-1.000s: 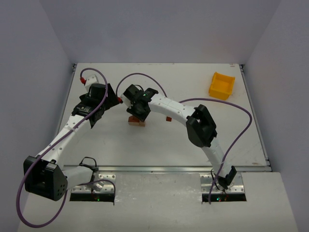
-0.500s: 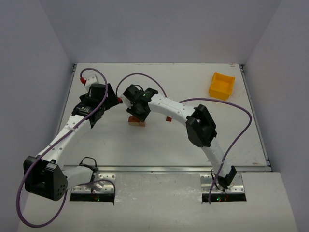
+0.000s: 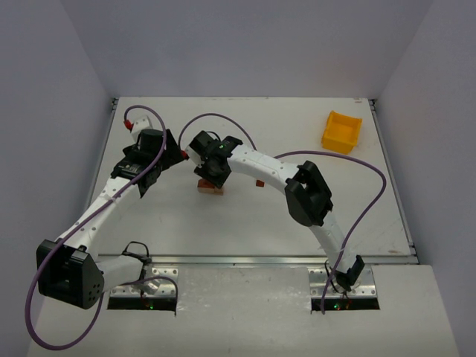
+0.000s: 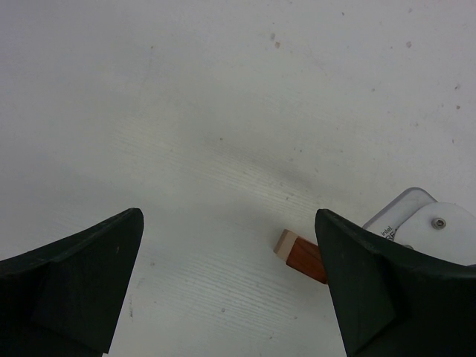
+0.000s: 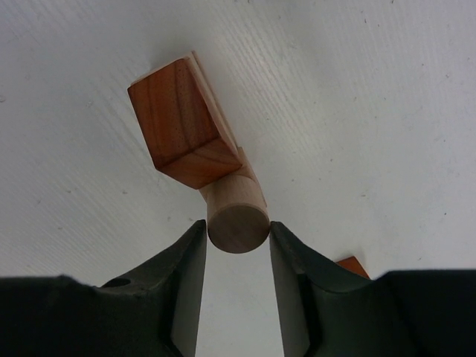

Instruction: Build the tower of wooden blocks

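The wood block tower sits on the table, left of its middle: a red-brown cube with a pale round peg upright just beside it. The right claw closely flanks the peg; whether it presses cannot be told. The left claw gapes wide apart above the table nearby.
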Motion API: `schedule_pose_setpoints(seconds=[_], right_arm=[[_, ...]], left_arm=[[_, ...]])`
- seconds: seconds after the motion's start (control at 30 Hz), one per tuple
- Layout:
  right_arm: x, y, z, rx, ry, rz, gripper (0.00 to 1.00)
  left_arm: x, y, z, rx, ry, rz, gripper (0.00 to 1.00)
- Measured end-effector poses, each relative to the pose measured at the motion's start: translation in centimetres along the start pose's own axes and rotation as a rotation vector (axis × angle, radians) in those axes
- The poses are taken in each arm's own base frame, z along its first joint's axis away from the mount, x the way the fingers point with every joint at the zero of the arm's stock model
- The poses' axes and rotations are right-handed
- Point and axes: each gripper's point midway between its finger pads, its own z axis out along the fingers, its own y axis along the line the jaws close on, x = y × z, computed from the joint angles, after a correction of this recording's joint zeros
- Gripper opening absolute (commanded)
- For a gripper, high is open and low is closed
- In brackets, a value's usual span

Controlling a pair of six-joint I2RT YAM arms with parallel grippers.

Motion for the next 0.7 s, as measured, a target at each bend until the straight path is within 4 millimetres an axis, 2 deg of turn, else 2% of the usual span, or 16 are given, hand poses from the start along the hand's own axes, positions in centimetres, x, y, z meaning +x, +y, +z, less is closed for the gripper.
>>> schedule_pose_setpoints(seconds=[0.1, 0.3, 0.47, 0.53, 0.7], right_arm=[[0.01, -0.01, -0.01, 0.003, 0.001, 0.0, 0.5], [0.01, -0.01, -0.01, 0.005, 0.001, 0.002, 0.55], [-0.01, 0.0, -0.01, 0.005, 0.0, 0.002, 0.66], [-0.04, 0.0, -0.02, 0.005, 0.0, 0.002, 0.72], [-0.01, 0.05, -0.7, 0.003, -0.023, 0.0, 0.99]], left_arm=[[0.0, 0.0, 0.0, 0.0, 0.0, 0.0, 1.0], [-0.01, -0.01, 0.0, 0.0, 0.0, 0.0, 1.0], [0.0, 0.0, 0.0, 0.0, 0.0, 0.0, 1.0], [-0.01, -0.01, 0.0, 0.0, 0.0, -0.001, 1.0], [-0.13, -0.02, 0.02, -0.001, -0.006, -0.003, 1.0]])
